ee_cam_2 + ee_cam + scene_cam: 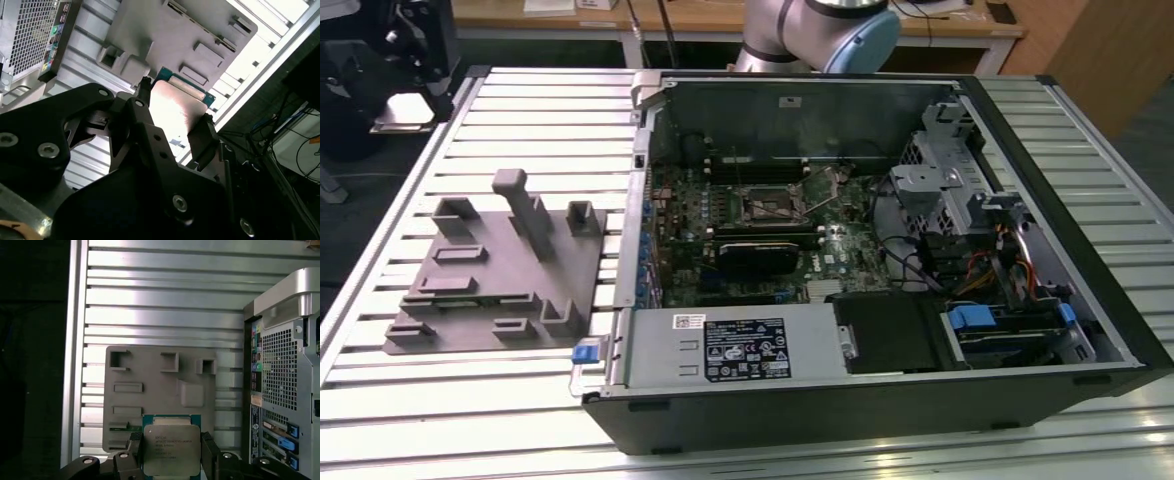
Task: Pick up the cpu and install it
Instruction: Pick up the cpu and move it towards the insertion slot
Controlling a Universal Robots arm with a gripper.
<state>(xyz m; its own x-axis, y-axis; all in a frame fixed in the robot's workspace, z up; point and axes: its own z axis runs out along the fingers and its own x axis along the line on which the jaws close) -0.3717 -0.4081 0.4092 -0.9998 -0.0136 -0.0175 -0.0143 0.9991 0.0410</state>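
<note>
Gripping the cpu (171,447): jaws are clamping it across two opposite edges, one black finger (210,455) pressing on each side. Chip is sitting flat between the jaws, with its silver lid facing the camera in the first wrist view. The green board edge is poking out past the lid on the side away from the jaws. In the second wrist view the cpu (177,107) is catching glare on the lid, and the fingers (142,107) are bracketing it the same way.

Cpu is hanging clear above the slatted worktop (165,305), not resting on anything. In the first wrist view it is overlapping the edge of the grey fixture (160,390), with the rear panel of the PC case (280,390) off to one side.

Wrist is pointing down at the worktop. The arm (821,30) is showing at the top of the exterior view, a grey link with a pale blue joint cap behind the open case (854,420).

In that view the fixture (494,265) is lying on the exterior view's left of the case. Inside the case, the motherboard socket (767,205) is sitting just beside the black heatsink (754,255), well apart from the fixture.
</note>
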